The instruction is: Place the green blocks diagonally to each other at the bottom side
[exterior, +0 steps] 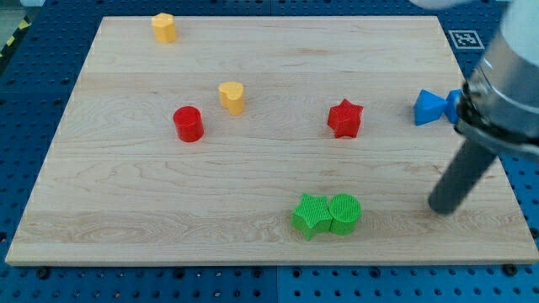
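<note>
The pale wooden board [253, 168] lies on a blue perforated table [34, 50], and I count eight small plastic blocks on it. My arm has no fingers to spread or press together: it ends in a straight dark rod, and my tip [440, 207] rests on the board near its right edge, low down, touching and holding nothing.

Two green blocks sit near the bottom edge, a little right of centre. The green star-shaped block [311, 215] and the green cylinder [344, 213] touch side by side, the star on the view's left. My tip is well apart from them, out to the cylinder's right at about the same height, with bare wood between.

Two red blocks: a red star [344, 119] right of centre and a red cylinder [189, 124] left of centre. Two yellow blocks: a yellow heart-shaped block [232, 97] just up and right of the red cylinder, and a yellow block [164, 28] close to the top edge, towards the top-left corner. Two blue blocks [430, 108], one roughly triangular, lie at the right edge, the other partly hidden by the arm's body.
</note>
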